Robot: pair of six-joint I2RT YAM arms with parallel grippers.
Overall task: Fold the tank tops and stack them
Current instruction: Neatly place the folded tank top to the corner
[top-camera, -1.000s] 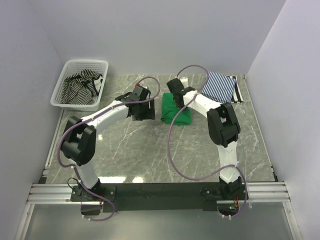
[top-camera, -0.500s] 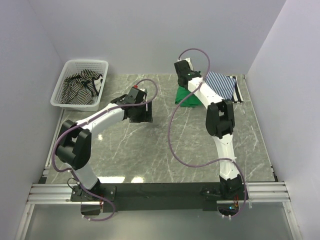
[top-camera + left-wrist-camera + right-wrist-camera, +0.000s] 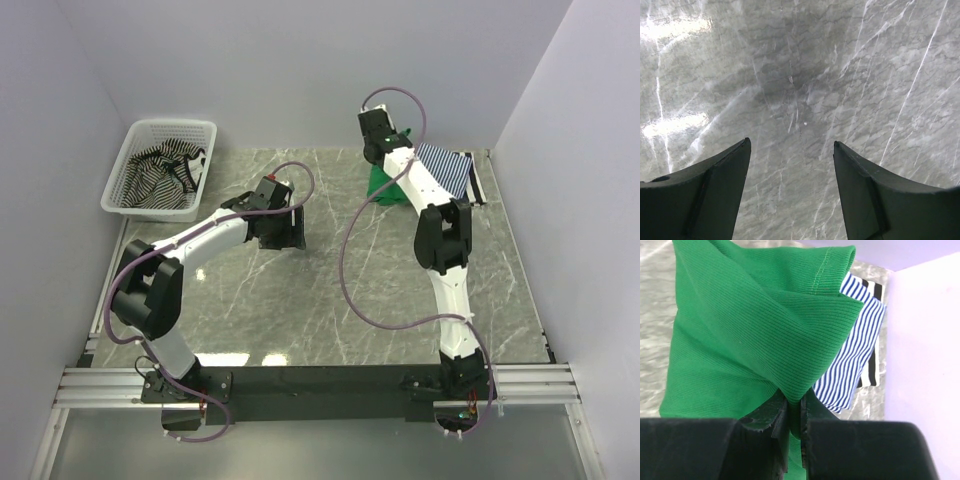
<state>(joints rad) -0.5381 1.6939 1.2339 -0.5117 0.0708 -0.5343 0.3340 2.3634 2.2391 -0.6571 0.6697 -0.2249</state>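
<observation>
Partway: right gripper (image 3: 792,412) clamps the green top (image 3: 735,335) just beside the folded blue-striped top (image 3: 447,170); left gripper (image 3: 791,146) gapes empty; black-and-white top (image 3: 160,180) lies unfolded, well apart.

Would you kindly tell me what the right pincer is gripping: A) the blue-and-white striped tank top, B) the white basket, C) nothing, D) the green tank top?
D: in the right wrist view, the right pincer pinches a fold of the green tank top.
</observation>
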